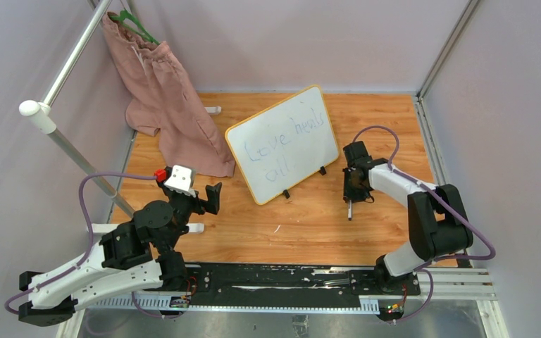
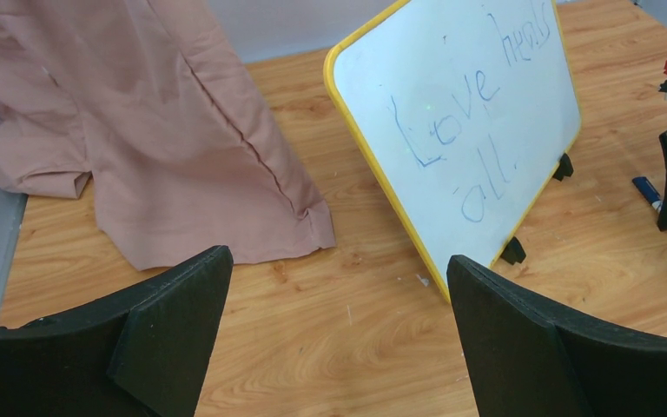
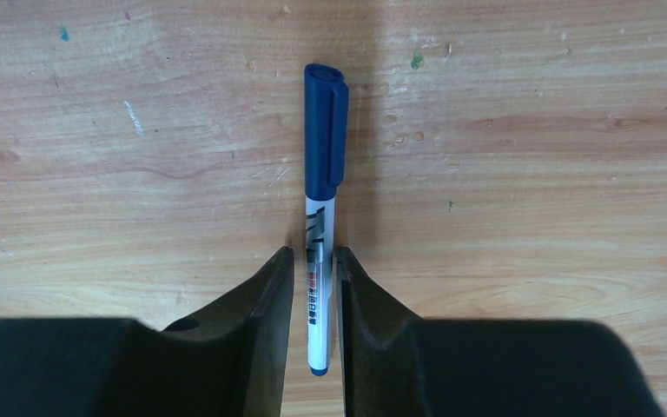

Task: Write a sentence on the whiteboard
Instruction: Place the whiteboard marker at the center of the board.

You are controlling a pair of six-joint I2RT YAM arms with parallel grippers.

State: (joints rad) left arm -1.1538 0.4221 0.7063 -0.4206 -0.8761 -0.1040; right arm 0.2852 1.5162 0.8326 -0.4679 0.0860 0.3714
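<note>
Two risks we see: the right gripper (image 3: 315, 254), jaws barely apart astride the capped marker (image 3: 323, 165) on the table (image 3: 530, 174), could roll it on lifting; the left gripper (image 2: 337, 261), jaws wide, could tip the whiteboard (image 1: 315, 160) standing mid-table or smear its sentence (image 1: 268, 149).

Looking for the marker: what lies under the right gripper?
A blue-capped marker lies flat on the wooden table, between the fingers of the right gripper. Whether the fingers touch it cannot be seen; they cover the barrel's sides.

The scene holds one whiteboard (image 1: 282, 144), one blue-capped marker (image 3: 321, 217), one pink garment (image 1: 169, 105), and two grippers: left gripper (image 2: 339, 287), right gripper (image 3: 313, 254).
</note>
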